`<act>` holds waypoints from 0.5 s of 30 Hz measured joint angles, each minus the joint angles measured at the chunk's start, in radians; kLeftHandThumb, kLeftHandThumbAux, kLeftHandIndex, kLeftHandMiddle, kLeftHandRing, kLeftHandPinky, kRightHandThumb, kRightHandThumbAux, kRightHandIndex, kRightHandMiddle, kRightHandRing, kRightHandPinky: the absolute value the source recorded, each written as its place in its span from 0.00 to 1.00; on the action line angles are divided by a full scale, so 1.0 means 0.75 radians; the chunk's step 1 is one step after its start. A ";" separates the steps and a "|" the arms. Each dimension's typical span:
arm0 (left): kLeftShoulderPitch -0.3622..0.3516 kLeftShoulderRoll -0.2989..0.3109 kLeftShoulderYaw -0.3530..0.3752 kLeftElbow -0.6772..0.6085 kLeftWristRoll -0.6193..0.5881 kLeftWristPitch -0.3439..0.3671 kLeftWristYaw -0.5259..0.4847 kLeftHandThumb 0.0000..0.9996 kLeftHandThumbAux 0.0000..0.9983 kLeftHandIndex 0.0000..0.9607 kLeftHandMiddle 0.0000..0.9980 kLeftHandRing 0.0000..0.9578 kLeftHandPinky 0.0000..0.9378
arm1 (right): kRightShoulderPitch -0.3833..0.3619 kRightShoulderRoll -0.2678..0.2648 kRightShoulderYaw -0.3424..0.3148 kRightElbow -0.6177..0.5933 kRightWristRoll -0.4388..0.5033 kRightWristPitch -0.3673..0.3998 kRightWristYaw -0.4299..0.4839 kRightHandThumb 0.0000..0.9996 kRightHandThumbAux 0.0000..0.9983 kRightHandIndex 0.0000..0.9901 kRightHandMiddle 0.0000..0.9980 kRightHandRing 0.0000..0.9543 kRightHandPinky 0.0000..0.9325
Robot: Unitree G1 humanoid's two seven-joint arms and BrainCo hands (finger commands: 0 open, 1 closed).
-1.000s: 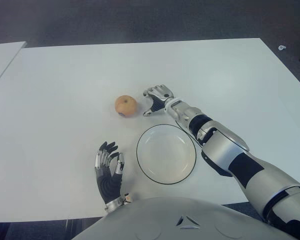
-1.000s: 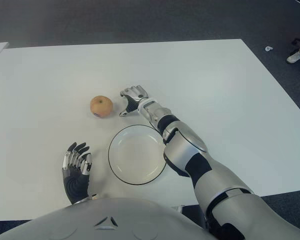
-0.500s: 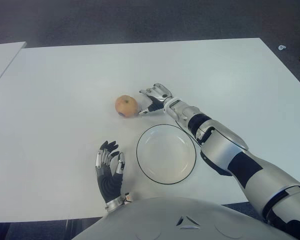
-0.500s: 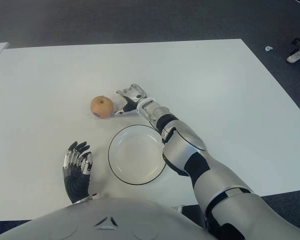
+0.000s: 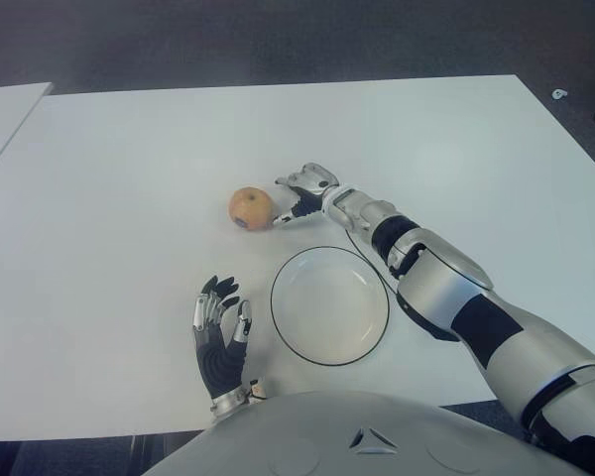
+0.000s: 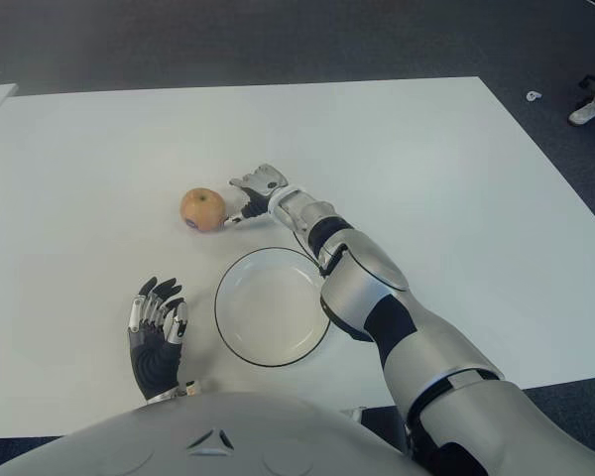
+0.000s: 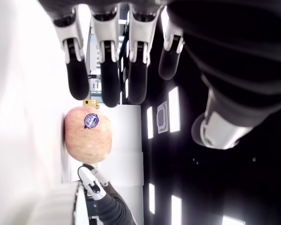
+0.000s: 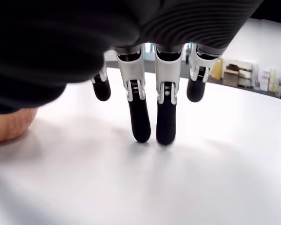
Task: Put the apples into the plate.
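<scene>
Reaching across the middle of the tabletop, the right hand [image 5: 302, 190] sits just beside the apple [image 5: 250, 209], on the side away from the left edge. Its fingers [image 8: 140, 117] hang extended and a little apart, tips down toward the white surface, holding nothing; the apple shows only at the margin of the wrist view, outside the fingers. From the head views the thumb tip looks very near the fruit, though I can't tell if it touches.

So nothing is done yet, by my reading: the apple is on the bare table [image 5: 129, 169], and the plate [image 5: 329, 305] sits empty nearer the front edge, close to the apple but apart from it. Only one apple is in sight. The grasp, the lift and the short carry to the plate are all left.

Left hand [image 5: 219, 342] shows near the front edge, beside the plate on its left, palm sideways and fingers loosely spread, empty. Nothing stands between apple and plate. At the far right, off the table, something small and pale lies on the dark floor.
</scene>
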 measured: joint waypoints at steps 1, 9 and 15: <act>-0.001 0.000 0.000 0.001 0.001 -0.001 0.000 0.40 0.64 0.21 0.30 0.35 0.39 | -0.003 -0.001 -0.001 0.000 0.000 -0.005 0.004 0.22 0.15 0.00 0.00 0.00 0.00; -0.012 0.000 0.001 0.008 0.012 -0.005 0.000 0.40 0.64 0.22 0.31 0.35 0.39 | -0.017 -0.002 -0.006 -0.004 0.003 -0.082 0.015 0.24 0.15 0.00 0.00 0.00 0.00; -0.024 -0.001 0.001 0.015 0.016 -0.010 -0.002 0.42 0.64 0.22 0.30 0.35 0.39 | -0.019 0.000 -0.007 -0.005 0.003 -0.119 0.015 0.24 0.15 0.00 0.00 0.00 0.00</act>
